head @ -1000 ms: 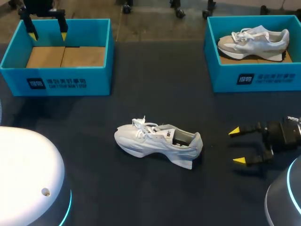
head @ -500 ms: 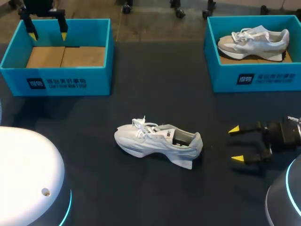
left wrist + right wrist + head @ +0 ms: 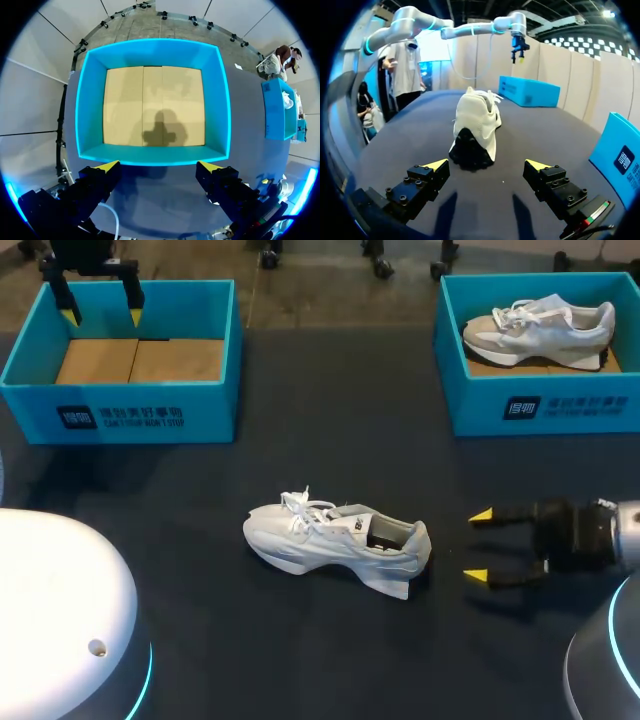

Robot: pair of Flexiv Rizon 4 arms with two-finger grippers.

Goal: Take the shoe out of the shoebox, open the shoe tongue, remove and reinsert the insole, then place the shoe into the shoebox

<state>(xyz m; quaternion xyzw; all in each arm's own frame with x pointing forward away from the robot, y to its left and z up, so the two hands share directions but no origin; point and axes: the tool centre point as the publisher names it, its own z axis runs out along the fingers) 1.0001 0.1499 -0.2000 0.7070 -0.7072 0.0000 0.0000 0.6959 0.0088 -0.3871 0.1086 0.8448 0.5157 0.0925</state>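
Shoe (image 3: 337, 543) lies on its sole near the middle of the bench (image 3: 340, 410), outside both boxes, toe toward 9 o'clock and heel toward 3 o'clock. Right fingers (image 3: 481, 515) sit low at 3 o'clock of the shoe, near the heel but apart from it, spread wide and holding nothing. In the right wrist view the heel end (image 3: 470, 150) lies straight ahead between the open tips, so the approach looks lined up for a grasp at the collar; judged step: getting hold of the shoe for tongue and insole work. Left fingers (image 3: 135, 315) hang wide open and empty over the near side of the left shoebox (image 3: 120, 415) at 10 o'clock of the shoe, probably parked out of the way; that box shows only its cardboard floor (image 3: 150, 105). The right shoebox (image 3: 545, 405) at 2 o'clock holds a second shoe (image 3: 540, 328). Not resolved: whether the insole is seated, since the opening shows only dark. The tongue's position is unclear under the laces. The right arm is cut off at the frame edge.
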